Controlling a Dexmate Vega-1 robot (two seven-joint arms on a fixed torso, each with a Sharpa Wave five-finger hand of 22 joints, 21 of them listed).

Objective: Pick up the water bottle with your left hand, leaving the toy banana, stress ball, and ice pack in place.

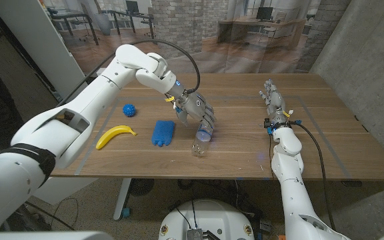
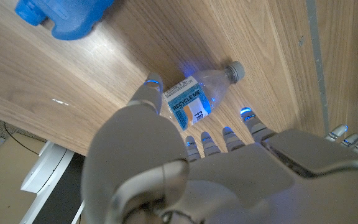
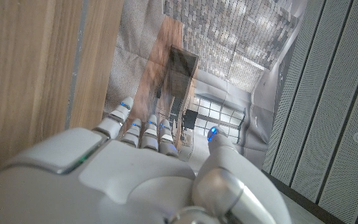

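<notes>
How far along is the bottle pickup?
Done: the left robot hand has reached the water bottle.
In hand: its fingers bracket the bottle, which lies on the table; whether they grip it is unclear.
Left: close and lift.
Toy banana, stress ball and ice pack sit apart from the hand.

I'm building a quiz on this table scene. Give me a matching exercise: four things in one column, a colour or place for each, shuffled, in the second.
Things:
1. toy banana
2. stress ball
3. ice pack
4. water bottle

Descriptions:
A. clear plastic, lying under the left hand
B. blue slab between the yellow thing and the bottle
C. small blue ball, farther from the robot than the banana
D. yellow, nearest the table's left edge

Pairs: 1-D, 2-C, 3-B, 4-A
</notes>
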